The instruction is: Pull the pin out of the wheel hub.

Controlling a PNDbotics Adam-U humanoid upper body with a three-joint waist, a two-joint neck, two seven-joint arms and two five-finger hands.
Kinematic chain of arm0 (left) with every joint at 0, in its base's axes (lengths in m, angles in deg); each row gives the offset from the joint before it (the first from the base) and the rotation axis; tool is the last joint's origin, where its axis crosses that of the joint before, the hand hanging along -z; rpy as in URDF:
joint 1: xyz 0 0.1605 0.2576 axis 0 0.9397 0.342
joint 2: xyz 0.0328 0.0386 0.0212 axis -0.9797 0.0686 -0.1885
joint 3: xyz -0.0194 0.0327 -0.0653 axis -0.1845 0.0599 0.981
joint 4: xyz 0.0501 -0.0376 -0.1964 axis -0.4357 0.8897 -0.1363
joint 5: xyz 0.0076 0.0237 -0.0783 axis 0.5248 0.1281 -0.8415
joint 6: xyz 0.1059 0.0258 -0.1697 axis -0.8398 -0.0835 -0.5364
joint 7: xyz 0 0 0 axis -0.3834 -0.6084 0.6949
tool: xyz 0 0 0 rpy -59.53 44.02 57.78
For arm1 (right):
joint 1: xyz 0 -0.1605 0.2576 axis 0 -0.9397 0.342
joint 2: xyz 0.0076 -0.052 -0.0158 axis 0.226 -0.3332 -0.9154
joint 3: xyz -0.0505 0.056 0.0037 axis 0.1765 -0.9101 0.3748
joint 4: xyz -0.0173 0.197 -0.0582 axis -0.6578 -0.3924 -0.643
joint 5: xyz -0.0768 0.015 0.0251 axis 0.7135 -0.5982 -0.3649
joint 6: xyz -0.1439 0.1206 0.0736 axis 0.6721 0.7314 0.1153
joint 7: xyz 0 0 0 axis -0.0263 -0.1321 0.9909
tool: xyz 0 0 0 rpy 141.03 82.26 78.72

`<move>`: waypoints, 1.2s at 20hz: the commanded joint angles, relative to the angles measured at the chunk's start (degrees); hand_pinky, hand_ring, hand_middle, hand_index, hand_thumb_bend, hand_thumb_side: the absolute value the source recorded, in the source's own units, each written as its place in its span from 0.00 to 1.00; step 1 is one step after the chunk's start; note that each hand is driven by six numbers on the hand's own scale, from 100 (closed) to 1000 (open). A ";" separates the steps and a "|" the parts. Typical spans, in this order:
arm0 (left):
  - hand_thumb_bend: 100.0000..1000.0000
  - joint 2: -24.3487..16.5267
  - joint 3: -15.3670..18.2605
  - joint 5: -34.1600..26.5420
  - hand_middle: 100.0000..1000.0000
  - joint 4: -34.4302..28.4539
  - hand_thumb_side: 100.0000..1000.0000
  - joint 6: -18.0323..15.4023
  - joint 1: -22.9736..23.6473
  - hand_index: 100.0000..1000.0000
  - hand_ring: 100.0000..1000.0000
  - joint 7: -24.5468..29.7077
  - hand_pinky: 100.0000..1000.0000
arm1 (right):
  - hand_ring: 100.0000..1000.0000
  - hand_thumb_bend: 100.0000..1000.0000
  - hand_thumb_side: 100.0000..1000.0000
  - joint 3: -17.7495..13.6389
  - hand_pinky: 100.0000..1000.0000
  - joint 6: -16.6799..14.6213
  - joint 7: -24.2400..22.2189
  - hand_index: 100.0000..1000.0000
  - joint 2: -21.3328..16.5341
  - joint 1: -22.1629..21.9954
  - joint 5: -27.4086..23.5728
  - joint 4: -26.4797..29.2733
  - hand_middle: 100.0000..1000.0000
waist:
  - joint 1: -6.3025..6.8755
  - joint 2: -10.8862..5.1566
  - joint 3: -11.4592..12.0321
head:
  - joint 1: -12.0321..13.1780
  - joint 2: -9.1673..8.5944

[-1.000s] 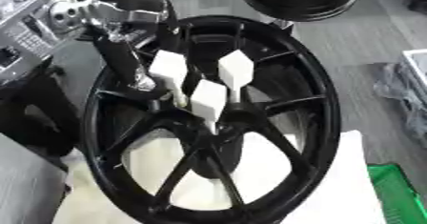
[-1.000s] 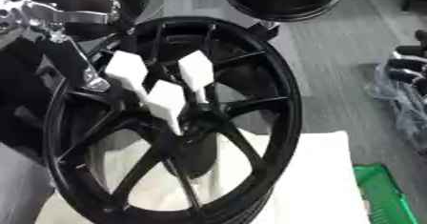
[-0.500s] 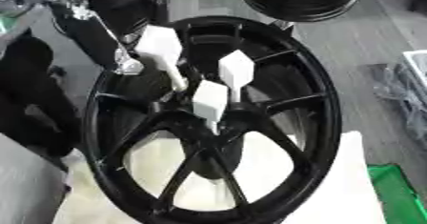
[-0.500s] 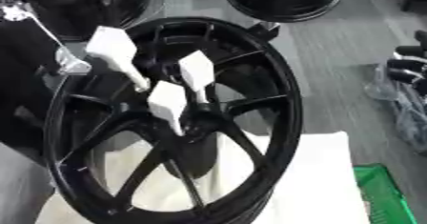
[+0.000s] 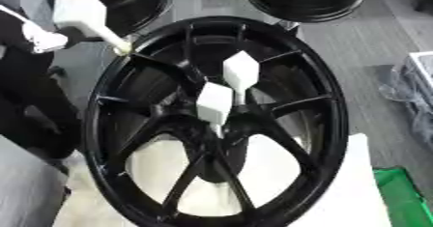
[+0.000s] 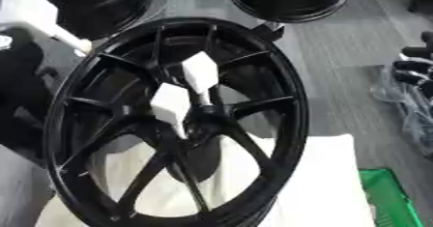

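Grey floor behind, black wheel hub (image 5: 216, 124) holds two white pins (image 5: 228, 88); hand fingers cannot be told

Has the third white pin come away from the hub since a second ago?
Yes. That white pin has gone up and left, from beside the two pins at the hub to outside the black wheel's rim.
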 commanded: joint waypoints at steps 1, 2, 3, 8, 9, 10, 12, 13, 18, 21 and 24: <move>0.03 -3.12 5.92 -1.03 0.50 1.91 0.04 0.78 3.59 0.27 0.65 -4.97 0.66 | 0.68 0.00 0.68 -1.05 0.69 -0.14 0.61 0.84 -1.39 0.01 0.36 1.18 0.66 | -0.32 -0.73 0.35 | -0.33 -0.61; 0.03 -3.03 7.18 -0.86 0.50 2.85 0.04 0.92 5.41 0.27 0.65 -6.27 0.66 | 0.68 0.00 0.68 -1.22 0.69 -0.19 0.77 0.84 -1.37 -0.13 0.40 1.18 0.66 | -0.38 -0.71 0.54 | -0.40 -0.57; 0.03 -2.85 8.27 -0.54 0.50 3.75 0.04 1.08 7.12 0.27 0.65 -7.43 0.66 | 0.68 0.00 0.68 -1.37 0.69 -0.25 0.93 0.84 -1.33 -0.24 0.42 1.18 0.66 | -0.44 -0.70 0.69 | -0.48 -0.55; 0.02 -0.99 11.67 1.92 0.50 7.39 0.04 1.18 13.17 0.27 0.65 -11.03 0.66 | 0.68 0.00 0.68 -1.84 0.69 -0.41 1.45 0.84 -1.29 -0.76 0.52 1.13 0.66 | -0.54 -0.81 1.35 | -0.08 0.25; 0.01 -0.49 12.01 2.47 0.50 7.84 0.05 1.09 14.15 0.28 0.65 -11.36 0.66 | 0.68 0.00 0.68 -1.91 0.69 -0.44 1.50 0.84 -1.29 -0.82 0.52 1.13 0.66 | -0.53 -0.86 1.41 | 0.20 0.53; 0.00 0.04 12.22 2.90 0.51 8.20 0.05 0.96 15.12 0.28 0.65 -11.49 0.66 | 0.68 0.00 0.68 -1.99 0.69 -0.47 1.57 0.84 -1.29 -0.86 0.50 1.13 0.66 | -0.52 -0.91 1.45 | 0.46 0.78; 0.00 1.13 12.52 2.96 0.52 8.61 0.06 0.77 16.55 0.31 0.65 -11.44 0.66 | 0.68 0.00 0.68 -2.11 0.69 -0.53 1.68 0.84 -1.29 -0.93 0.41 1.12 0.66 | -0.51 -1.01 1.53 | 0.80 1.06; 0.00 1.57 12.57 2.87 0.54 8.72 0.05 0.60 17.03 0.34 0.66 -11.31 0.67 | 0.68 0.00 0.68 -2.13 0.69 -0.54 1.70 0.84 -1.30 -0.94 0.36 1.11 0.66 | -0.50 -1.06 1.54 | 0.89 1.08; 0.25 2.74 12.51 2.50 0.71 9.44 0.00 -1.03 17.91 0.77 0.75 -9.38 0.74 | 0.68 0.00 0.68 -2.09 0.69 -0.55 1.58 0.84 -1.33 -0.83 0.20 1.10 0.66 | -0.49 -1.16 1.45 | 0.83 0.66; 0.33 2.84 12.73 2.76 0.73 10.24 0.03 -2.15 18.03 0.84 0.77 -8.19 0.77 | 0.68 0.00 0.68 -2.10 0.69 -0.55 1.53 0.84 -1.37 -0.75 0.12 1.10 0.66 | -0.44 -1.16 1.38 | 0.61 0.39; 0.33 2.88 12.88 3.32 0.73 10.56 0.03 -2.59 17.96 0.83 0.77 -7.92 0.77 | 0.68 0.00 0.68 -2.08 0.69 -0.54 1.48 0.84 -1.38 -0.72 0.11 1.10 0.66 | -0.44 -1.15 1.37 | 0.41 0.22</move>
